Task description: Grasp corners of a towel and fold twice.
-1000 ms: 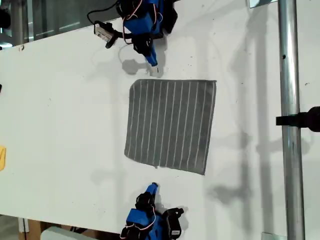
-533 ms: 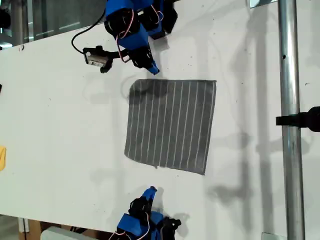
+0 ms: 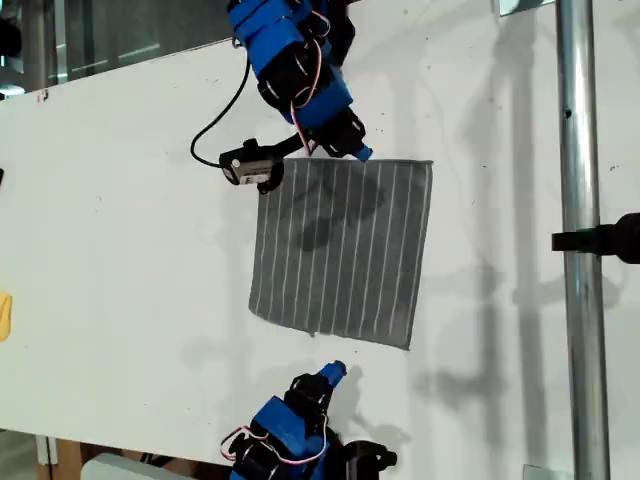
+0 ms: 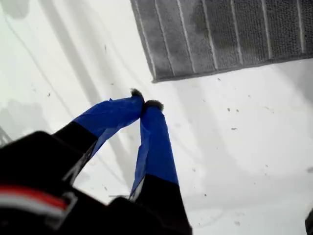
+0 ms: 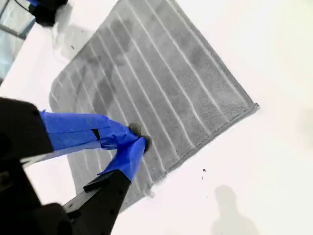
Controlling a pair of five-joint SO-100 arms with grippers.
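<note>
The towel (image 3: 340,250) is laid flat on the white worktop (image 3: 120,200), and no fold is seen in it yet. My first claw (image 4: 144,104) is held over the bare worktop, just beside one edge of the towel. Its two blue tips are pressed together and nothing is held between them. My second claw (image 5: 138,141) is held over the towel itself, just inside the opposite edge. Its tips are also pressed together. The cloth is not touched by them, and no cloth is seen pinched.

A few things could go wrong from here. Both claws are closed, so a corner cannot be grabbed until they are opened. If a closed claw is pushed down, the towel may only be poked or shoved along.

Neither claw is placed at a corner. The nearest corner (image 4: 154,78) to my first claw is a little way off to one side, and the corner (image 5: 255,105) seen past my second claw is well apart from it. If the middle of an edge is grabbed, the towel may be bunched up and the fold may come out crooked.

The cloth is soft and flat, so only the top fluff may be caught and the towel may be dropped.
</note>
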